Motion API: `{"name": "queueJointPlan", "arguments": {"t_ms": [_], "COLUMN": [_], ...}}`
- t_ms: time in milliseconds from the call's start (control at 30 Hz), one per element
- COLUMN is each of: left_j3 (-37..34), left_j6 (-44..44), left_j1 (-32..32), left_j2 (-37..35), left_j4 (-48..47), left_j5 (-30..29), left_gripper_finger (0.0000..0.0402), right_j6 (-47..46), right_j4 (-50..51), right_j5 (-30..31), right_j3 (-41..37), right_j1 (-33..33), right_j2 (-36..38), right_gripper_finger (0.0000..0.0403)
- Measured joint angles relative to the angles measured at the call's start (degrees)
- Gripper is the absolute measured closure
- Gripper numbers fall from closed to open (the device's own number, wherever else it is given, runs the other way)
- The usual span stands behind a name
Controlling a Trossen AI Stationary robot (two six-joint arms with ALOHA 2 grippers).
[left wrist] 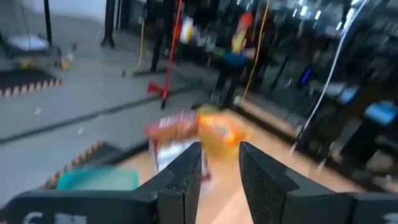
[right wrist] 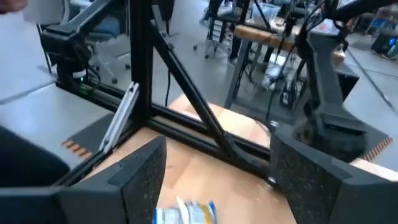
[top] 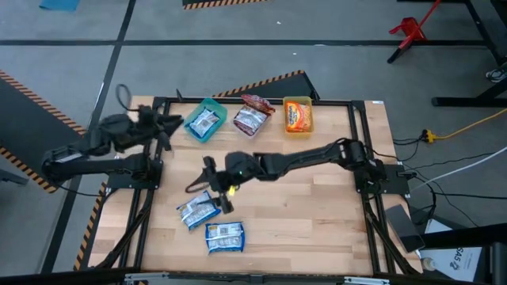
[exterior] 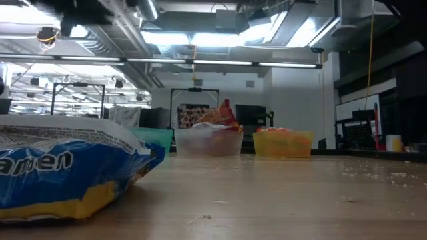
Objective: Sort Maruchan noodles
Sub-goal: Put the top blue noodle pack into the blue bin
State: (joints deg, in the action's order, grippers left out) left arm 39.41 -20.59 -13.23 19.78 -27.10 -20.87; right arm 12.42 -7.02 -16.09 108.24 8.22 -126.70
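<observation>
Two blue Maruchan packets [top: 198, 210] [top: 225, 236] lie flat on the wooden table, near its front left. One of them fills the low view's left side [exterior: 67, 173]. A row of bins stands at the far edge. The green bin [top: 203, 123] holds a blue packet, the clear bin [top: 252, 119] holds maroon packets, and the yellow bin [top: 298, 115] holds an orange one. My right gripper [top: 204, 182] [right wrist: 217, 180] hangs open above the table, just beyond the nearer blue packets [right wrist: 186, 213]. My left gripper [top: 176, 125] [left wrist: 221, 168] is raised at the table's left edge beside the green bin, open, nothing between its fingers.
Black frame rails [top: 238, 101] run around the tabletop, and a slanting strut [right wrist: 180, 81] rises at its left. The left arm [right wrist: 323, 93] shows beyond my right gripper. Bare wood [top: 317, 214] lies at the table's right and near side.
</observation>
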Motion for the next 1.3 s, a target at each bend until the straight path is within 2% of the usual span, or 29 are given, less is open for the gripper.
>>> {"name": "queueJointPlan", "arguments": {"t_ms": [67, 200, 533, 867, 1300], "left_j3": [2.61, 5.42, 5.80, 5.80, 5.78], "left_j6": [0.61, 0.89, 1.76, 4.71, 6.00], "left_j1": [0.02, 0.02, 0.02, 0.02, 0.02], "left_j2": [-0.10, -0.39, -0.45, -0.43, -0.42], "left_j4": [0.30, -0.10, -0.86, -0.87, -2.16], "left_j5": [0.08, 0.32, 0.45, 0.43, 0.35], "left_gripper_finger": [0.0301, 0.0301, 0.0301, 0.0301, 0.0301], "right_j6": [-1.03, -1.86, -4.52, -5.51, -6.16], "right_j4": [-7.09, -13.52, -24.58, -24.30, -21.28], "right_j5": [1.54, 1.91, -1.61, -4.67, -6.00], "right_j3": [-2.20, -3.48, -3.25, 1.86, 2.54], "right_j1": [0.92, 2.26, 2.06, 0.62, -1.94], "right_j2": [-2.35, -6.34, -13.23, -19.71, -25.43], "right_gripper_finger": [0.0130, 0.0130, 0.0130, 0.0130, 0.0130]}}
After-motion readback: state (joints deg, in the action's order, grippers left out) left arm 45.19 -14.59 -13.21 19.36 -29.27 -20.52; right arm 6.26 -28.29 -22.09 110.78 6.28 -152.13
